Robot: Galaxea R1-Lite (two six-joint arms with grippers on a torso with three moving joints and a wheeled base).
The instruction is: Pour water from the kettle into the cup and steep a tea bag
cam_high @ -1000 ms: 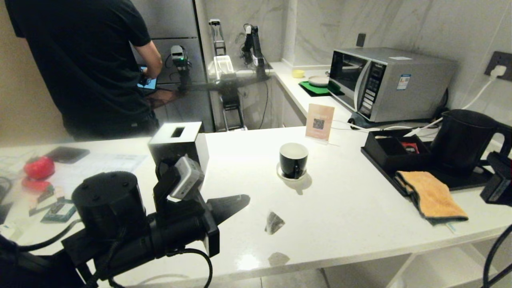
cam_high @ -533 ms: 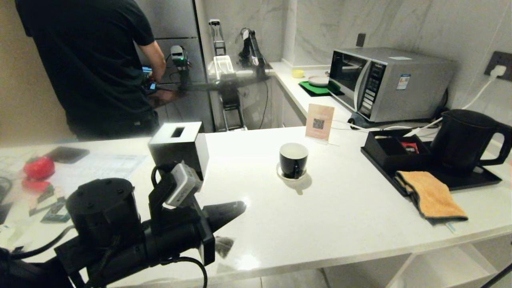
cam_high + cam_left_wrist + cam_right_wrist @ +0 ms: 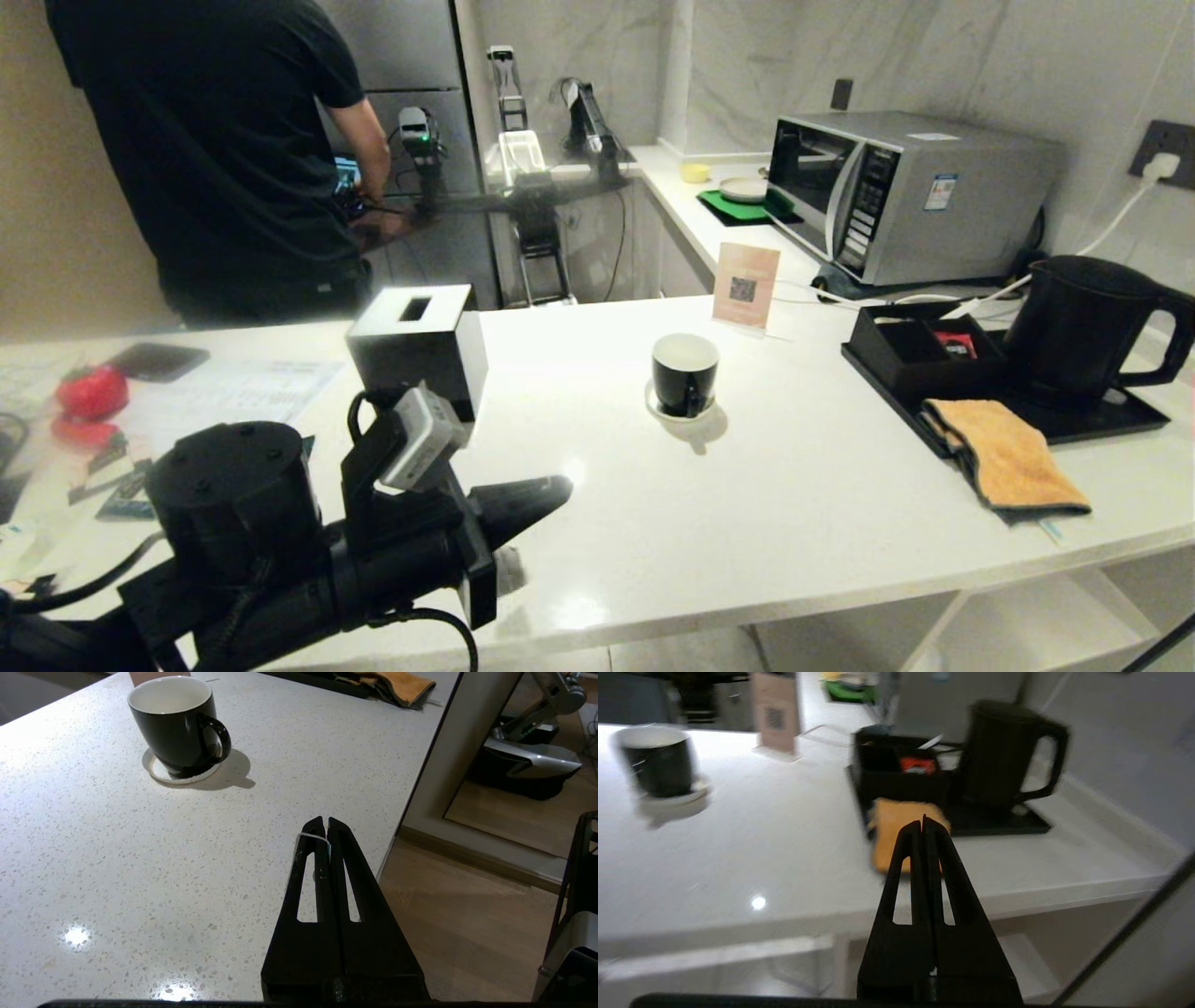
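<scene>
The black cup [image 3: 685, 373] stands on its white saucer [image 3: 658, 408] mid-counter, its white inside showing no water [image 3: 175, 723]. My left gripper [image 3: 558, 487] hovers over the counter's near edge, well short of the cup. It is shut on the tea bag's white string [image 3: 312, 836], and the pale tea bag [image 3: 509, 569] hangs under the fingers. The black kettle [image 3: 1083, 327] stands on a black tray [image 3: 1102, 425] at the far right, handle pointing right. My right gripper [image 3: 923, 820] is out of the head view. It is shut on nothing, low before the counter's front edge, and points at the orange cloth.
An orange cloth [image 3: 1004, 457] lies over the tray's near corner, beside a black compartment box [image 3: 920, 355]. A microwave [image 3: 906, 191] and a sign card [image 3: 745, 285] stand behind. A black-and-white box [image 3: 415, 341] is near my left arm. A person [image 3: 224, 140] stands beyond the counter.
My right gripper has dropped away from the kettle's handle and left the head view. My left gripper has barely moved, and the tea bag has swung in under it.
</scene>
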